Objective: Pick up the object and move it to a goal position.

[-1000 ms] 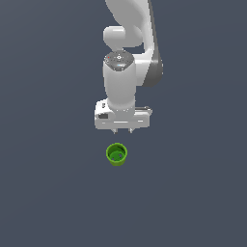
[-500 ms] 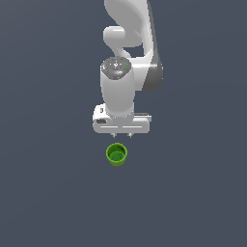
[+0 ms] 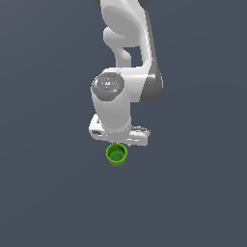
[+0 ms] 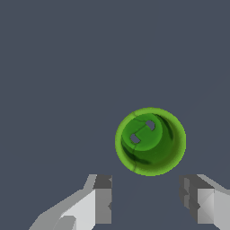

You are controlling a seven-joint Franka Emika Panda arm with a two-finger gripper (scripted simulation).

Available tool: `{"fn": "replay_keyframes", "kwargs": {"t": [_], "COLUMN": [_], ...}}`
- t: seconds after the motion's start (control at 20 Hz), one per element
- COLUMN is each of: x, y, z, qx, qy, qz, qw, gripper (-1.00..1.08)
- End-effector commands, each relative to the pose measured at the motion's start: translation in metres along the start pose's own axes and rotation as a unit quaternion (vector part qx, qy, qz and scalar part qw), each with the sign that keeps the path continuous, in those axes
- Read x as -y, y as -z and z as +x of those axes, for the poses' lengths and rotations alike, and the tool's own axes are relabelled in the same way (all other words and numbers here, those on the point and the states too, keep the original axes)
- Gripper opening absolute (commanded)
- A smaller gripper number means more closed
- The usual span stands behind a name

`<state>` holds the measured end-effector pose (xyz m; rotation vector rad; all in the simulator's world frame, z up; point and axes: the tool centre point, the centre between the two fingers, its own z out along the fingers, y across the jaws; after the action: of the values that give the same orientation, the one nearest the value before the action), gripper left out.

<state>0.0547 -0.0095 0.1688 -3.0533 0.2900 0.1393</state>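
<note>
Exterior view. White Panda arm [image 3: 126,62] comes down from 12 o'clock and fills the upper centre of the frame. The wrist ends in a broad white gripper [image 3: 117,143] body, set crosswise. Directly below it, at 6 o'clock from the gripper body, sits the green cup [image 3: 116,155], mouth up, hollow interior visible. The cup's upper rim meets the lower edge of the gripper body in this picture; whether they touch or one merely overlaps the other cannot be told. Fingers are hidden behind the gripper body here, so the jaw spread is not readable from this side. The cup is clearly narrower than the gripper body. Ground [image 3: 48,193] is a flat, uniform dark slate surface all round the cup; the arm itself is the only thing covering any part of the scene.

Wrist view. Looking straight down into the green cup [image 4: 150,141]: round rim, darker inner wall, lighter floor with two small grey marks. Two grey-white fingers [image 4: 102,200] show at the frame edge, one at 7 o'clock from the cup, the other at 5 o'clock. Jaws stand wide, the gap between them about as wide as the cup, holding nothing. Gripper [image 4: 146,200] midpoint falls at 6 o'clock from the cup. The cup lies just beyond the fingertips, not between them, apart from both. Same slate ground [image 4: 54,67] surrounds it.
</note>
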Motion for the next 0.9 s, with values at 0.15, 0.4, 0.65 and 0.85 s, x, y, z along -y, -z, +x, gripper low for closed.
{"fn": "replay_keyframes", "kwargs": {"t": [0.15, 0.4, 0.65, 0.85], "x": [0.000, 0.000, 0.001, 0.001], "y": [-0.007, -0.014, -0.022, -0.029], "z": [0.017, 0.030, 0.040, 0.046], "qx": [0.026, 0.050, 0.074, 0.094], "qy": [-0.047, -0.088, -0.128, -0.158], "qz": [0.008, 0.015, 0.020, 0.023], "qw": [0.9985, 0.9947, 0.9888, 0.9827], "gripper": [0.28, 0.28, 0.28, 0.28]}}
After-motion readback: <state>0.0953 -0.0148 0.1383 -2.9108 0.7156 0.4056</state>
